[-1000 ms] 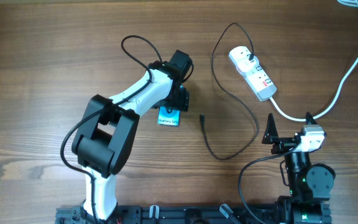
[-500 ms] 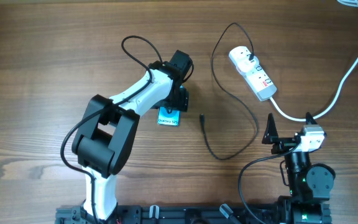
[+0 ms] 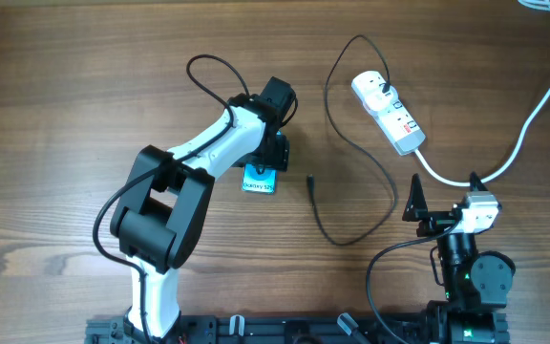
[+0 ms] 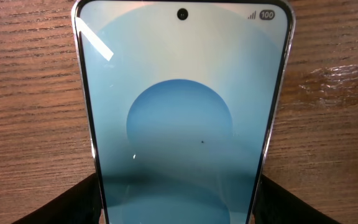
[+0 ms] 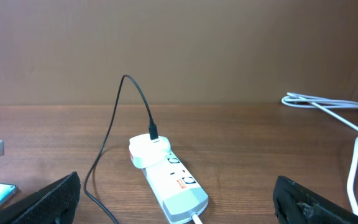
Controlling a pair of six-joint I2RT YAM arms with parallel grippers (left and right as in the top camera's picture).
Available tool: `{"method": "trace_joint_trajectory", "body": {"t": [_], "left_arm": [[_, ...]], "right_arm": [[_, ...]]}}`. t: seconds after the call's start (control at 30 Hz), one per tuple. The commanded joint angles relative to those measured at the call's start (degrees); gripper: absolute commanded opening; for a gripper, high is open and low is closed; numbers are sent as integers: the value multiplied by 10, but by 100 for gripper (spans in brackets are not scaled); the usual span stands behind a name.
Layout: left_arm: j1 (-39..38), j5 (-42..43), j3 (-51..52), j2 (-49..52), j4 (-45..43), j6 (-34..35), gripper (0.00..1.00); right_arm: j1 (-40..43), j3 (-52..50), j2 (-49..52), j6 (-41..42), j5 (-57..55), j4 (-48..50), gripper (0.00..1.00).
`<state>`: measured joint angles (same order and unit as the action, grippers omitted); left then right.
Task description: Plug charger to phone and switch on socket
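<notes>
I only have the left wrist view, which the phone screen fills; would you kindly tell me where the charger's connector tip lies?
Observer: The connector tip lies loose on the table, to the right of the phone and apart from it.
Operator: Thank you. Is the other end plugged in?
Observer: Yes, it sits in the socket, at the end farthest from the robot.
Operator: And the right gripper?
Observer: The right gripper is open and empty, near its own base, short of the socket.
</notes>
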<state>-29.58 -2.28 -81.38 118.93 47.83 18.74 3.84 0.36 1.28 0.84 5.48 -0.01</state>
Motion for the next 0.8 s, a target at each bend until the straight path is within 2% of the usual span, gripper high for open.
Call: {"method": "trace_joint_trajectory", "body": {"t": [0.0,0.5,0.67,0.77], "left_arm": [[-1,-12,7,-10,-1,15,73],[0,12,7,-49,14,43,72],[25,133,7,-65,12,42,72],[60,245,7,-77,12,42,72]], "right_arm": [[-1,-1,-1,7,-8,2,100],[-1,-1,-1,7,-8,2,100],[-1,-1,-1,7,-8,2,100],[-1,-1,-1,7,-8,2,100]]}}
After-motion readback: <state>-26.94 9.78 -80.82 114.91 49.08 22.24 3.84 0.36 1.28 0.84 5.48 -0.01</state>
